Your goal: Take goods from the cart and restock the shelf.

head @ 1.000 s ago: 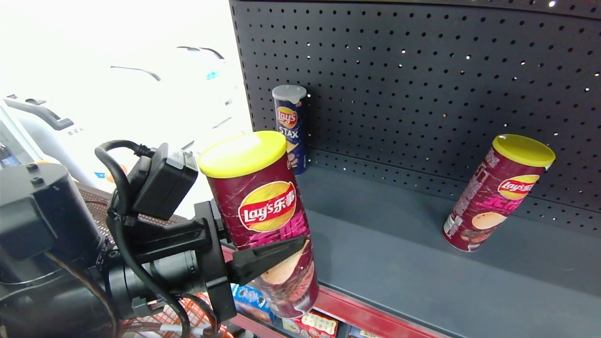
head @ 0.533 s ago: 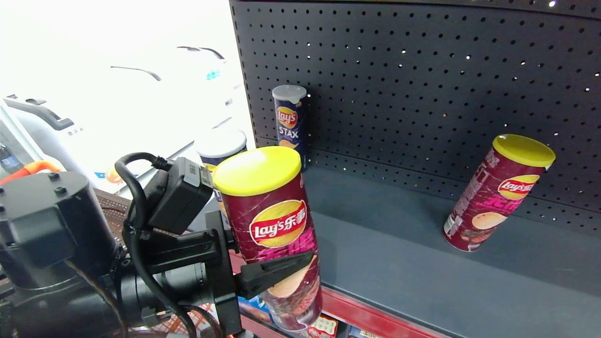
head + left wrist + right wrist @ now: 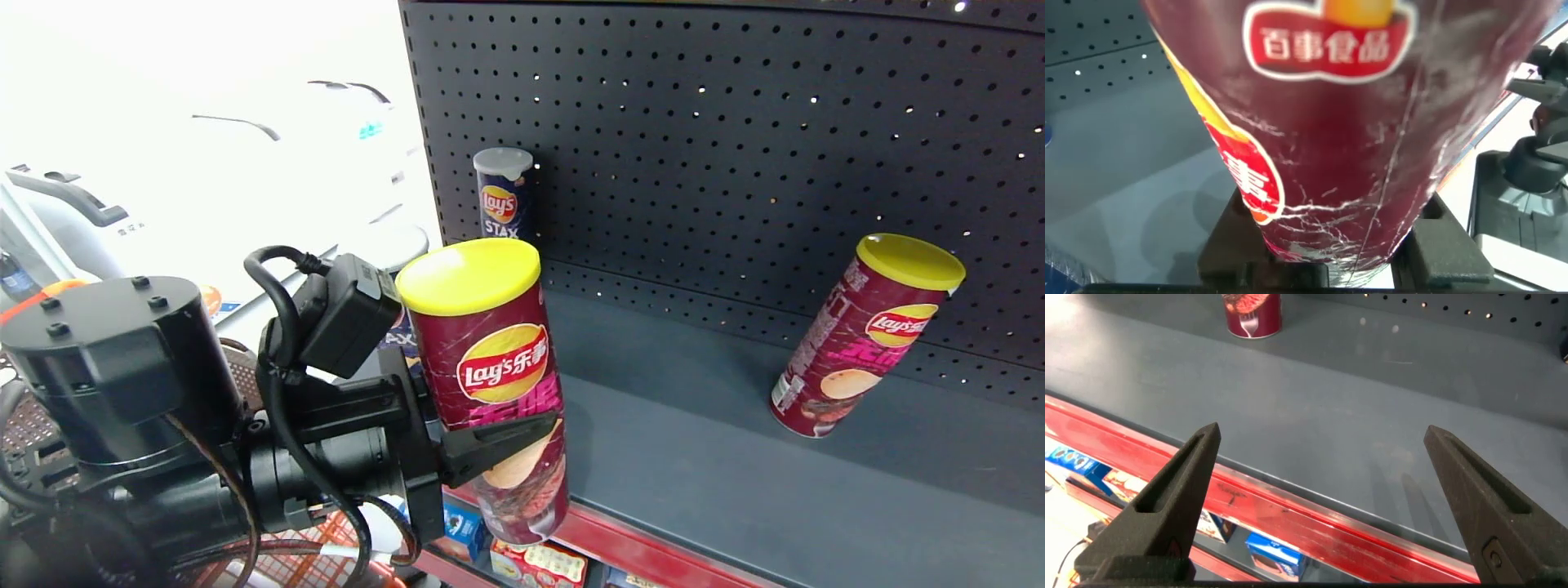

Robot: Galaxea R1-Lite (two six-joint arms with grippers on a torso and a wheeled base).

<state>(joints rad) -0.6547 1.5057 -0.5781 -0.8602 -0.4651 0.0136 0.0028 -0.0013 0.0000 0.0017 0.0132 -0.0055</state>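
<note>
The left fingers grasp a maroon can, upright above the near left edge of the shelf, in the head view. The right wrist view adds the right fingers, released, near the shelf front; a second maroon can stands in front of the far pegboard.

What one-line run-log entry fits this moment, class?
left end effector: shut on held red can, by shelf front | right end effector: open over shelf | standing red can: in front of back panel | blue can: upright at back
</note>
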